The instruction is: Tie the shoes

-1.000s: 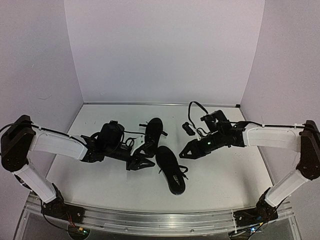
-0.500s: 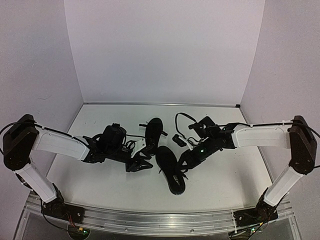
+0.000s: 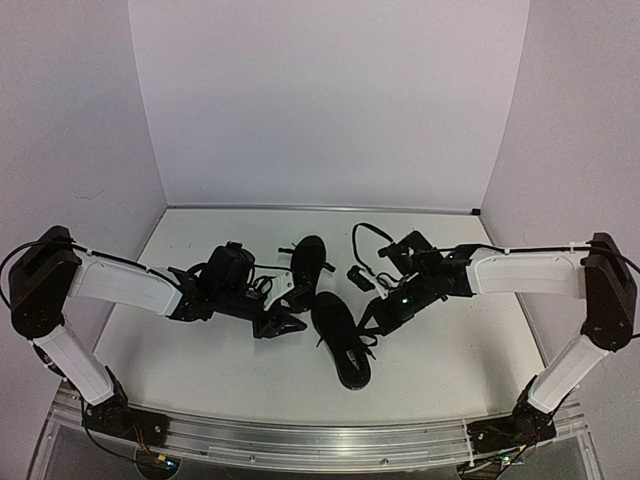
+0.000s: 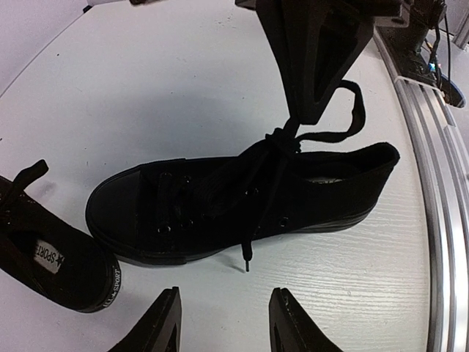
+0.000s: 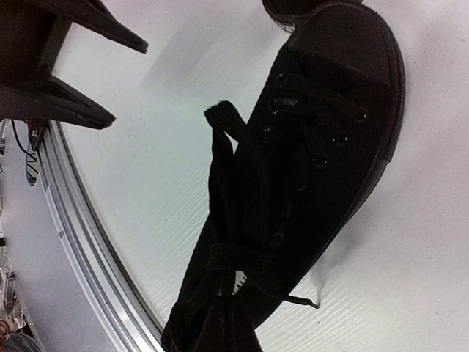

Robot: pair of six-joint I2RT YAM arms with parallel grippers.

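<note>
Two black shoes lie mid-table: the far shoe (image 3: 306, 264) and the near shoe (image 3: 342, 340). My right gripper (image 3: 367, 320) reaches over the near shoe's opening and is shut on its lace (image 4: 292, 134), where the strands cross. In the right wrist view the near shoe (image 5: 315, 147) runs up from my closed fingers (image 5: 229, 328), and a lace loop (image 5: 222, 117) lies to its left. My left gripper (image 3: 288, 322) is open just left of the near shoe. Its fingertips (image 4: 165, 323) rest low beside the near shoe (image 4: 242, 198), holding nothing. A loose lace end (image 4: 246, 260) points at them.
The far shoe's heel (image 4: 51, 257), with a white label, lies beyond my left gripper. A metal rail (image 3: 320, 440) runs along the table's near edge. White walls close in the back and both sides. A cable (image 3: 362, 240) loops above the right wrist.
My right gripper swung left from beside the near shoe to over it and shut on the lace. The left arm barely moved and stayed open.
</note>
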